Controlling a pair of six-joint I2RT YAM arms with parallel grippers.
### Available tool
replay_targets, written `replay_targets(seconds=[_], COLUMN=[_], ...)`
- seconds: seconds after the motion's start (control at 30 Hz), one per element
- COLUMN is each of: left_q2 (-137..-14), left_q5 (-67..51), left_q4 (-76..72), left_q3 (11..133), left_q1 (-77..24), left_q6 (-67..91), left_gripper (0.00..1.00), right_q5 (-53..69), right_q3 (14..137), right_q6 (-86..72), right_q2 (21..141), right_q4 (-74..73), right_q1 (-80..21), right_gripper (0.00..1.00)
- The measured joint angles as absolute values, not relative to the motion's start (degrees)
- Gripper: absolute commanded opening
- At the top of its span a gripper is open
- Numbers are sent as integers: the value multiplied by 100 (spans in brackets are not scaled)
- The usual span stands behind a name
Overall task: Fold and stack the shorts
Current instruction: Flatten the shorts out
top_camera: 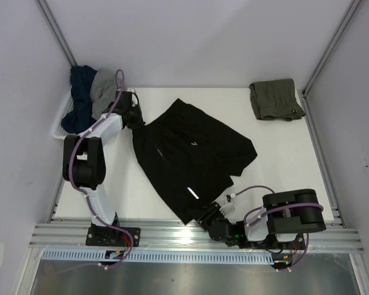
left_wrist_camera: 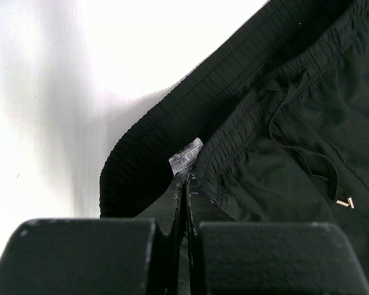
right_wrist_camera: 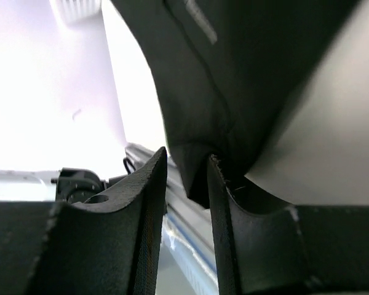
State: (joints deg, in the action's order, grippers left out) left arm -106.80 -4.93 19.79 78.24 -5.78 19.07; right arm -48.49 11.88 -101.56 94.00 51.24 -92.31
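Lying spread across the middle of the table [top_camera: 295, 160], the black shorts [top_camera: 190, 153] run at a slant, waistband toward the far left corner and leg hems toward the near edge. A small white mark [top_camera: 192, 193] shows on the leg nearest the arms.

The left gripper [top_camera: 135, 117] reaches to the waistband end of the black shorts. In the left wrist view its claw [left_wrist_camera: 186, 178] is pressed together on the ribbed waistband, pinching it just below a small white label [left_wrist_camera: 184, 158]. A black drawstring [left_wrist_camera: 295, 141] lies loose over the cloth beside it.

The right gripper [top_camera: 210, 215] sits low at the near edge of the table, at the bottom corner of a leg. In the right wrist view its claw [right_wrist_camera: 187, 160] is narrowly spread, with the hem corner of the black shorts [right_wrist_camera: 252, 74] hanging between the two fingers. The cloth touches one finger, and a thin slit of light shows against the other.

The olive-green shorts [top_camera: 275, 99] lie folded in the far right corner of the table, well apart from the black pair and both grippers.

A white basket [top_camera: 58, 129] stands at the far left corner, holding a dark blue garment [top_camera: 81, 92] and a grey one [top_camera: 101, 86].
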Motion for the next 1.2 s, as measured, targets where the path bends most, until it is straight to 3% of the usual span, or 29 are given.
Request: replay_targets(seconds=[0.37, 0.57, 0.8, 0.97, 1.1, 1.2], left_q2=[-10680, -10680, -10680, -10630, -10543, -10530], left_q5=[-576, -631, -646, -655, -666, -668], left_q4=[1938, 1935, 1927, 1896, 1890, 1872], left_q3=[7758, 7756, 7756, 7721, 7684, 7682], left_q1=[-532, -513, -508, -508, -508, -506], left_q6=[1951, 1953, 1955, 1955, 1953, 1955], left_gripper=[0, 0, 0, 0, 0, 0], right_q5=[-5555, -5719, -5806, -5752, -5730, -5653], right_q3=[1013, 1017, 1144, 1267, 1251, 1184], right_q6=[-11271, -11437, -11507, -11491, -11496, -11474], right_q2=[10038, 10062, 10086, 10186, 10368, 10433], right_q4=[5542, 5367, 5332, 5253, 5450, 5701], right_q1=[-9428, -9474, -9476, -9474, -9430, -9402], right_gripper=[39, 31, 45, 25, 0, 0])
